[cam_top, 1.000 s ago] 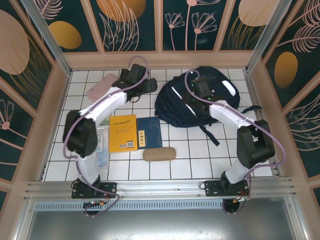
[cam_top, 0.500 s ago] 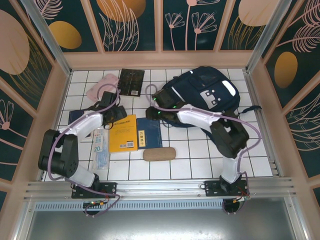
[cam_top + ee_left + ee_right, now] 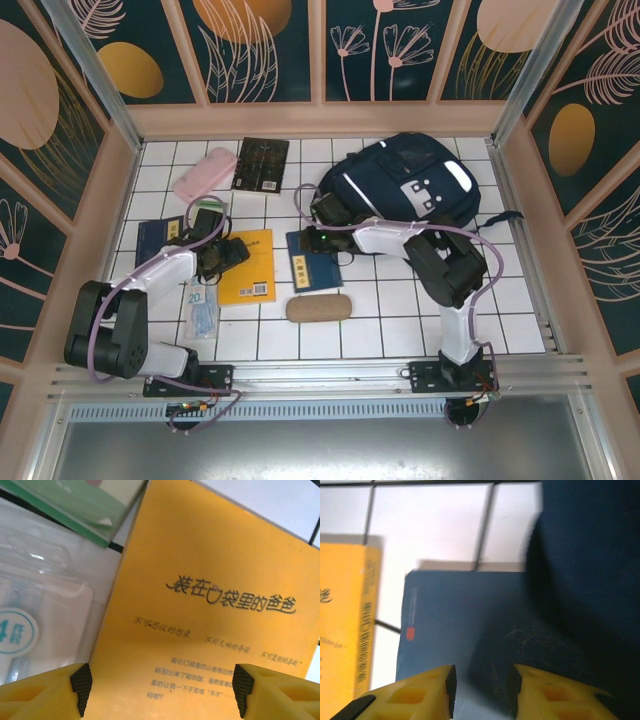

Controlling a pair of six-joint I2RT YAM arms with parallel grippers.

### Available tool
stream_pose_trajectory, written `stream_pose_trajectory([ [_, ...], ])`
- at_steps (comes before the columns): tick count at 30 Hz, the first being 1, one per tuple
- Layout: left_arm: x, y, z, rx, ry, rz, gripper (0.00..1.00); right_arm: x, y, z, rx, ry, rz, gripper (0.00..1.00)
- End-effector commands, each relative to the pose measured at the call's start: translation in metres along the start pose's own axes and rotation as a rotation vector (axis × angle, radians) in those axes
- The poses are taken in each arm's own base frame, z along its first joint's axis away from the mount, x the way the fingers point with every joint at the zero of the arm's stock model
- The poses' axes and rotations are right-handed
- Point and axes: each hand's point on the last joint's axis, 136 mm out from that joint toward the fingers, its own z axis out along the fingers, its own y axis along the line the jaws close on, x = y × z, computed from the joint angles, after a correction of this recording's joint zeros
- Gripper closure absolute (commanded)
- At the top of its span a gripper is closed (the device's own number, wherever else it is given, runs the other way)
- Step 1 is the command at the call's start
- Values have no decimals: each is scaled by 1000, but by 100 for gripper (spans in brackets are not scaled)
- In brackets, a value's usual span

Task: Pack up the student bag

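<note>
The student bag [image 3: 410, 185], a large navy backpack with white stripes and grey patches, lies at the back right, and its dark fabric [image 3: 590, 555] shows in the right wrist view. My right gripper [image 3: 322, 243] [image 3: 481, 687] hovers low over the small navy booklet [image 3: 318, 268] [image 3: 450, 615] just left of the bag. Its jaws stand a narrow gap apart with nothing between them. My left gripper [image 3: 228, 253] [image 3: 161, 690] is wide open over the yellow book [image 3: 250, 270] [image 3: 210, 605], near that book's left edge.
A brown pencil case [image 3: 318, 307] lies in front of the books. A plastic packet [image 3: 202, 305] [image 3: 40, 625] and a blue booklet [image 3: 152, 237] sit at the left. A pink case [image 3: 205, 172] and a dark book [image 3: 262, 163] are at the back left.
The left arm came forward from the back down onto the yellow book. The right gripper left the bag and came down over the navy booklet, which shifted slightly right.
</note>
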Motion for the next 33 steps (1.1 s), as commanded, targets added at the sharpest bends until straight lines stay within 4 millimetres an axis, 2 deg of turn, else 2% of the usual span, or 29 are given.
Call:
stream_pose_trajectory([
  [1, 5, -18, -3, 128, 15, -51, 25, 22, -70, -5, 178, 73, 14, 62],
  [4, 11, -17, 0, 137, 31, -55, 26, 1, -50, -16, 148, 39, -46, 60],
  [7, 8, -11, 1, 104, 13, -52, 26, -16, -13, -29, 91, -8, -79, 58],
  [9, 6, -2, 2, 45, 6, -46, 27, -20, 12, -33, 49, -21, -83, 58],
  [14, -1, 6, -5, -5, -31, -35, 27, -2, 66, -26, -118, 18, -43, 57],
  [17, -4, 16, -11, -56, -56, -49, 30, 13, 83, -12, -168, 57, -25, 55],
  [21, 1, 25, -10, -87, -56, -55, 36, 24, 96, 3, -186, 85, -29, 52],
  [26, 27, 37, 6, -98, 26, -71, 46, 35, 100, 17, -213, 118, -3, 51],
  [30, 40, 40, 13, -76, 59, -92, 53, 45, 101, 28, -216, 149, 24, 50],
  [33, 49, 38, 15, -42, 89, -111, 54, 56, 103, 35, -228, 175, 45, 50],
])
